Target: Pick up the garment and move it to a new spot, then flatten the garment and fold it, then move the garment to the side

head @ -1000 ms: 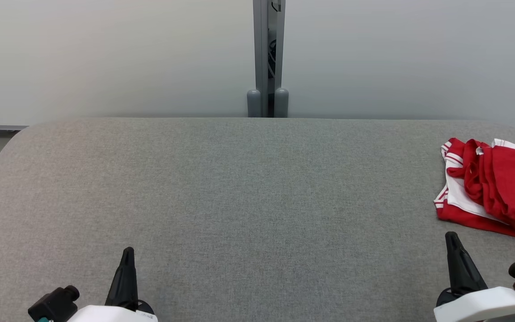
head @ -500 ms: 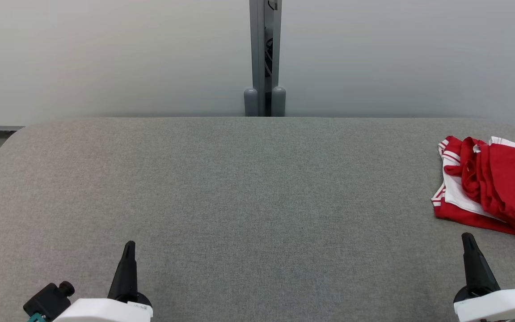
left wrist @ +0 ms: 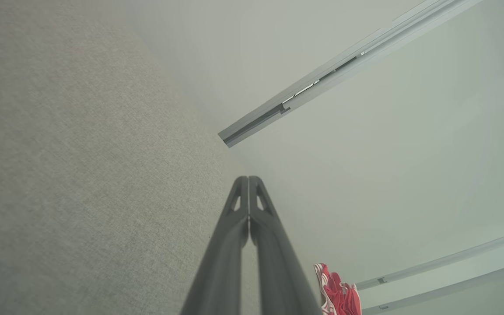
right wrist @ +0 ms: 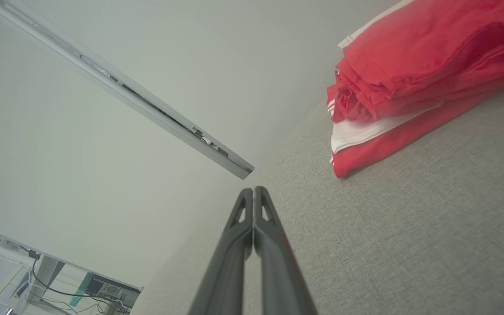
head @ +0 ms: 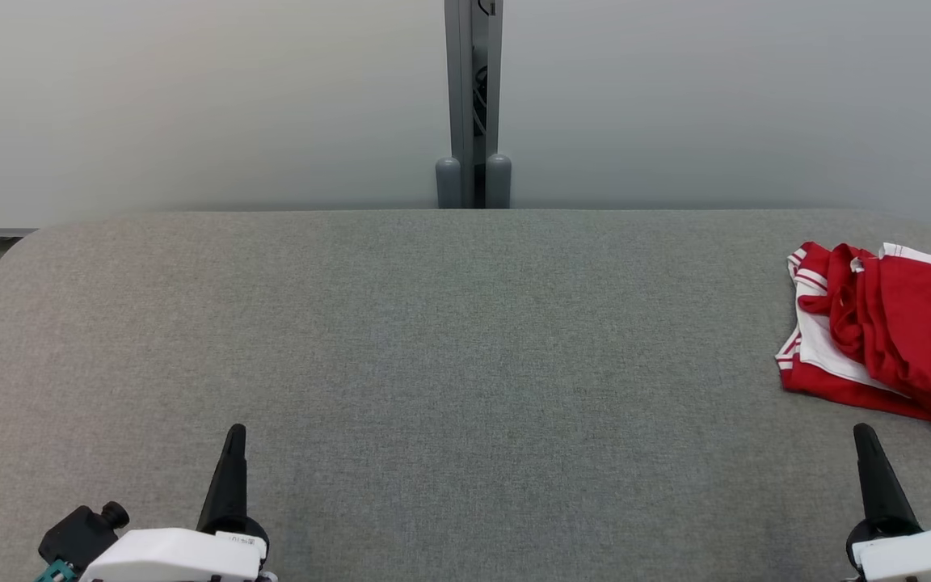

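The garment (head: 890,331) is a red piece with white stripes, lying folded in a layered stack at the table's far right edge; it also appears as a red and white bundle (right wrist: 409,87) in the right wrist view and as a small red patch (left wrist: 339,295) in the left wrist view. My left gripper (head: 234,436) rests low at the near left, shut and empty, its fingers (left wrist: 248,179) pressed together. My right gripper (head: 864,435) is at the near right, just in front of the garment and apart from it, also shut with nothing held (right wrist: 252,190).
The grey fabric-covered table (head: 433,339) spreads wide between the grippers and the back edge. A pale wall panel with a grey vertical post (head: 473,105) stands behind the table. The table's left corner (head: 21,242) is rounded.
The whole head view has shifted slightly. My right gripper has drawn back toward the lower right corner, away from the middle; the left one barely moved. The garment lies as before.
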Available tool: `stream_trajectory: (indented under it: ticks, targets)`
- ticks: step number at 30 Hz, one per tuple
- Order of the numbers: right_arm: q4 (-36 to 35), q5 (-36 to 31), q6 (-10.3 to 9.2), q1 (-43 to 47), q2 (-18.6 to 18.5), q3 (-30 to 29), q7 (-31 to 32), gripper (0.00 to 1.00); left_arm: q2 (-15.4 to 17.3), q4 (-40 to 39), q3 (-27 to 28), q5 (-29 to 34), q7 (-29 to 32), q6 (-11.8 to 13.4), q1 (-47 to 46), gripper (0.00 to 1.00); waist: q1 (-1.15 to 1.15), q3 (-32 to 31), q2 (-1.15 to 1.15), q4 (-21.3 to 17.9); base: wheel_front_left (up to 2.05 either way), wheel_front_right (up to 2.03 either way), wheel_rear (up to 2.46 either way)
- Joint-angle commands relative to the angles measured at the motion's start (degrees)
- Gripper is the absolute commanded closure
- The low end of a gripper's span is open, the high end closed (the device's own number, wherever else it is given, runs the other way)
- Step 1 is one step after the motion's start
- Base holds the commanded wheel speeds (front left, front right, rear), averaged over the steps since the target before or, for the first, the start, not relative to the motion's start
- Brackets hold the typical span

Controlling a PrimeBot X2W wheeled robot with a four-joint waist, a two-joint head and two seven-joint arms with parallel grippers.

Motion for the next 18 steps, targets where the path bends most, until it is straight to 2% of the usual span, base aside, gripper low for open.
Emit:
stream_trajectory:
  ticks: [1, 18]
  targets:
    - [-1.11, 1.67, 0.02, -0.27, -0.58, -0.43, 0.44, 1.00, 0.22, -0.81, 0.39, -1.19, 0.32, -0.42, -2.06, 1.00, 0.00, 0.02, 0.00, -0.04, 0.00, 0.00, 0.00]
    - [-2.80, 13.23, 0.02, 0.77, -0.71, -2.71, 3.57, 1.00, 0.29, -0.91, 0.57, -9.83, 2.60, -1.58, -3.02, 1.00, 0.00, 0.30, 0.00, -0.60, 0.00, 0.00, 0.00]
